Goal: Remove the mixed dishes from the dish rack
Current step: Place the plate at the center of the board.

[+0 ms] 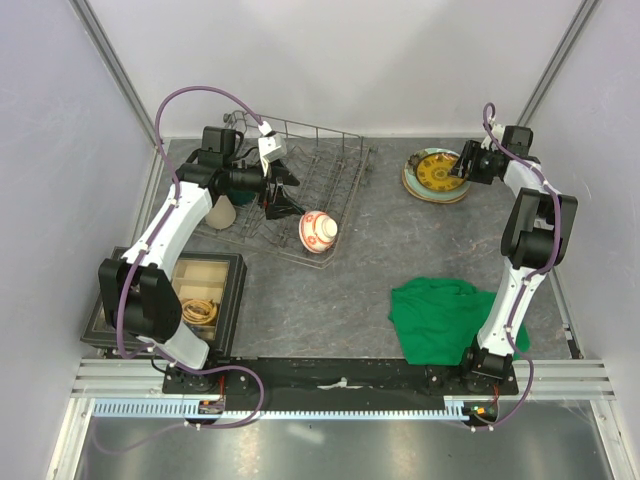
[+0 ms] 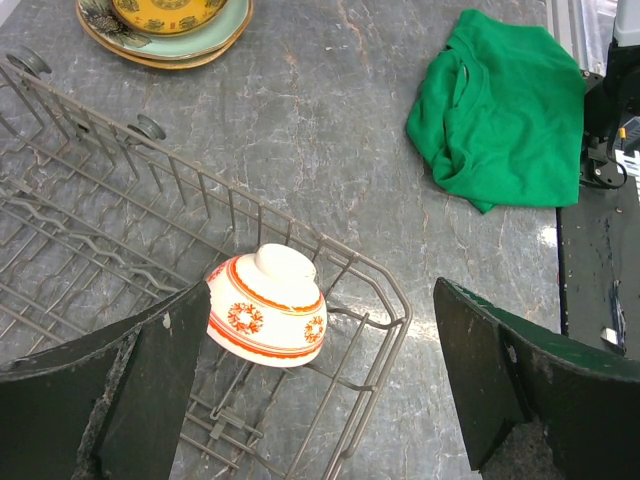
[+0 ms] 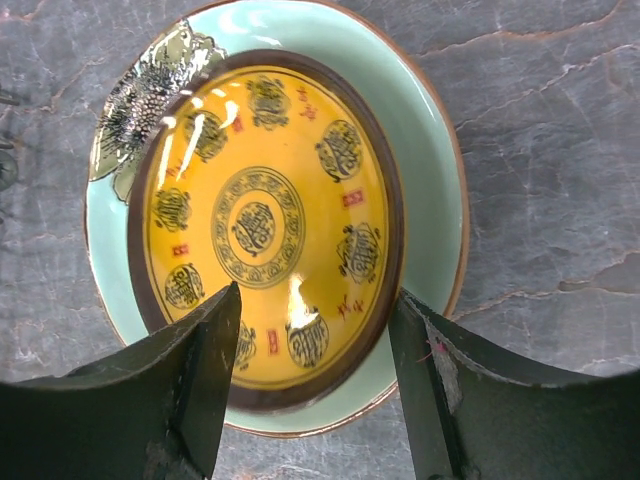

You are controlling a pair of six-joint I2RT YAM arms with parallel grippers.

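The grey wire dish rack stands at the back left. A small red-and-white bowl lies upside down in its near right corner. A tall beige cup stands at the rack's left end. My left gripper hovers over the rack, open wide, with the bowl just past its left finger. At the back right the yellow-patterned plate lies on the pale mint-green plate, with a tan rim showing beneath. My right gripper stands open just above the yellow plate's right edge.
A crumpled green cloth lies near the right arm's base. A black-framed compartment tray sits at the near left beside the left arm. Frame posts and white walls close in the table on both sides and behind.
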